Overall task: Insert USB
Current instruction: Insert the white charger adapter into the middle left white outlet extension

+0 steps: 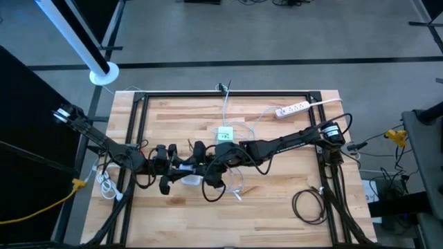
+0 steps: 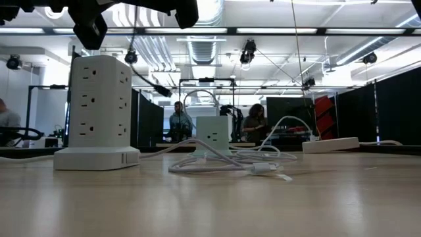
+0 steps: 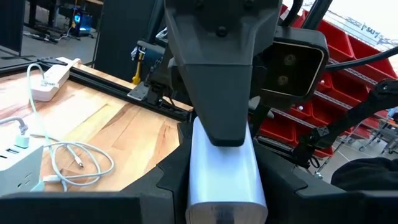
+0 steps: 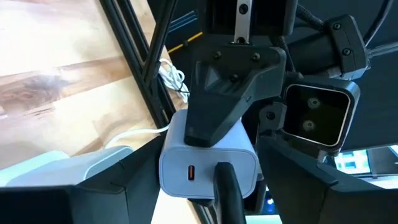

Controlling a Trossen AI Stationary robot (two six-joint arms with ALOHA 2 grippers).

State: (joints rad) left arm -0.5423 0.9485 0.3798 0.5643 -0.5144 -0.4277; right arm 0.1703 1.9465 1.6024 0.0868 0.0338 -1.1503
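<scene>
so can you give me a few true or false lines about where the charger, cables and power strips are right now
1. The left claw holds a white charger. True.
2. A plug already sits in the charger's port. False: the slot shows open, with nothing in it.
3. A white outlet tower stands upright on the table. True.
4. The flat white power strip lies right beside the coiled black cable. False: the strip is at the far right of the table, and the black coil is at the near right, well apart from it.
5. A loose white cable lies coiled on the wood. True.
</scene>
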